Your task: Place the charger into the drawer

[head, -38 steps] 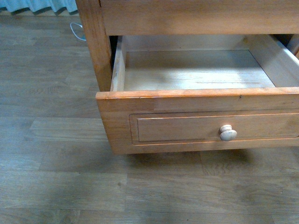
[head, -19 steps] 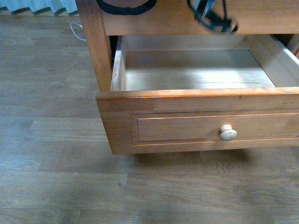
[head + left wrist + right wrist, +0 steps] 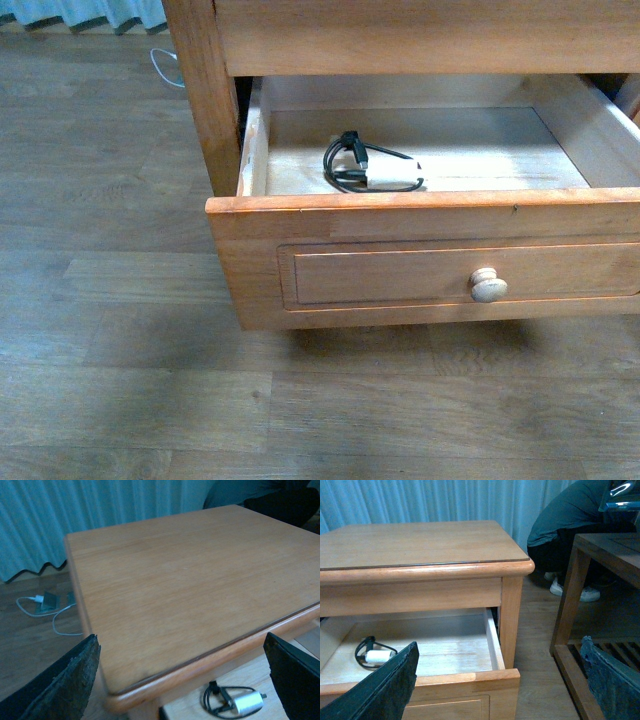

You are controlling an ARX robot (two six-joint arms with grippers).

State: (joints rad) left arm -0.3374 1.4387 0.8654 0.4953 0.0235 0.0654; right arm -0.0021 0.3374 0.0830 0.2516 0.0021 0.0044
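The drawer (image 3: 400, 225) stands pulled out, with a reddish-brown panel front, a pale round knob (image 3: 488, 285) and a pale wood floor. The charger (image 3: 368, 168) lies inside on the left part of that floor, a small white block with a coiled black cable. Neither gripper shows in the front view. My left gripper (image 3: 182, 680) hangs open above the cabinet's front edge, with the charger (image 3: 239, 703) free below it. Open too, my right gripper (image 3: 500, 685) is off the drawer's right front corner (image 3: 495, 675), well away from the charger (image 3: 374, 656).
The cabinet top (image 3: 190, 590) overhangs the back of the drawer. A dark wooden side table (image 3: 600, 555) stands to the right of the cabinet, and a person (image 3: 570, 520) crouches behind it. A white cable and device (image 3: 45, 602) lie on the floor by the curtain.
A second ago the drawer was empty. Half a second ago the black cable showed blurred at the top of the front view. Now the charger rests on the drawer floor.
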